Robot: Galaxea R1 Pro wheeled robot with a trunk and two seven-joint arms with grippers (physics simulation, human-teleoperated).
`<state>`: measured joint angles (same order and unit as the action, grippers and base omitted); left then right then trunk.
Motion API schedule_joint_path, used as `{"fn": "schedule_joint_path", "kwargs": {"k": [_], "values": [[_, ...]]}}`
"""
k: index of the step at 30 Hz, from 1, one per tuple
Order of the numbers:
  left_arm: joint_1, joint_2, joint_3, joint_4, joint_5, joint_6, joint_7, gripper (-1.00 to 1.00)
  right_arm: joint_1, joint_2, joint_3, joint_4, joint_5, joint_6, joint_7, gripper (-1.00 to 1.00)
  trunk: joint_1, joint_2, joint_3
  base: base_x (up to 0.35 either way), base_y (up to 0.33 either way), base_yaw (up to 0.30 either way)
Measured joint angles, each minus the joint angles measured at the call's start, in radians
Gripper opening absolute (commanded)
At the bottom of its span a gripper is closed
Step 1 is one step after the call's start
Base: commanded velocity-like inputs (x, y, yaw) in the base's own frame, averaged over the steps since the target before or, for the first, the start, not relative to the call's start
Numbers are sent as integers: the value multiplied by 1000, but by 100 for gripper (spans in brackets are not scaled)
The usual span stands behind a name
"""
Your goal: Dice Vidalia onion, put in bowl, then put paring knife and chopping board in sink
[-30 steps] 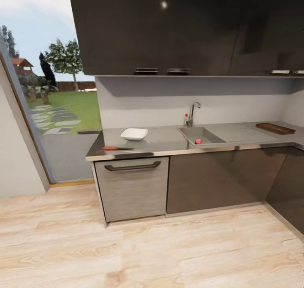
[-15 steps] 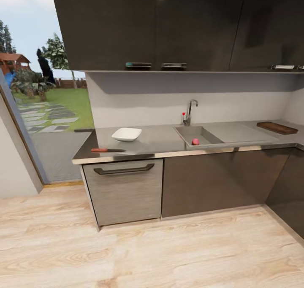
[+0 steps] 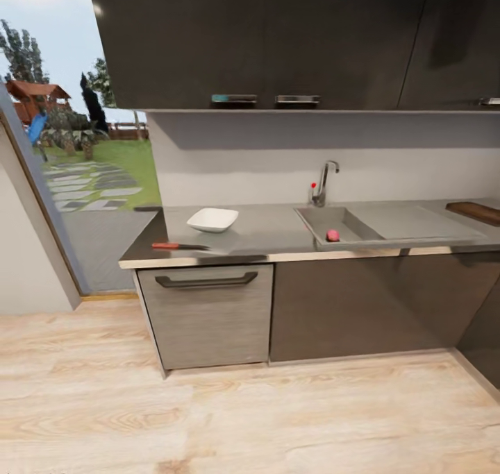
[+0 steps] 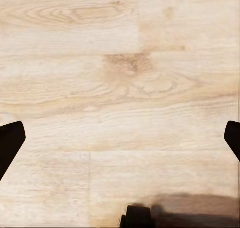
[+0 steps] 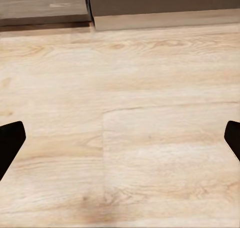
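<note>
A small pink-red onion (image 3: 333, 235) is seen in the sink (image 3: 316, 218)'s front part. Both the left gripper (image 4: 120, 138) and right gripper (image 5: 120, 138) are spread wide, released, above wooden floor (image 3: 250, 418).

Dark glossy wall cupboards (image 3: 278, 40) are hung above a pale grey splashback (image 3: 278, 168). A curved steel tap (image 3: 323, 182) is mounted at the back wall. Below, a grey drawer front (image 3: 207, 314) with a dark bar handle (image 3: 206, 280) is set beside darker cabinet doors (image 3: 368, 304). Pale wooden flooring (image 3: 243, 418) is laid throughout. A lawn with stepping stones (image 3: 97, 182) and trees is seen through a glazed opening.
</note>
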<state>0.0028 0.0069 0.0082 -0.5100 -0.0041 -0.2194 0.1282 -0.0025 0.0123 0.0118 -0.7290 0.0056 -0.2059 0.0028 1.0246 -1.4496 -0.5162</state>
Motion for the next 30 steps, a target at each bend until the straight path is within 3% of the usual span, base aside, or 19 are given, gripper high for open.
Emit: {"fn": "schedule_joint_path", "kwargs": {"k": [12, 30], "values": [[0, -2, 0, 23, 0, -1, 0, 100, 0, -7, -1, 21, 1, -1, 3, 100, 0, 0, -4, 190, -190, 41], [0, -1, 1, 21, 1, -1, -1, 100, 0, -3, 0, 28, 1, 0, 3, 100, 0, 0, -4, 9, -10, 0]]}}
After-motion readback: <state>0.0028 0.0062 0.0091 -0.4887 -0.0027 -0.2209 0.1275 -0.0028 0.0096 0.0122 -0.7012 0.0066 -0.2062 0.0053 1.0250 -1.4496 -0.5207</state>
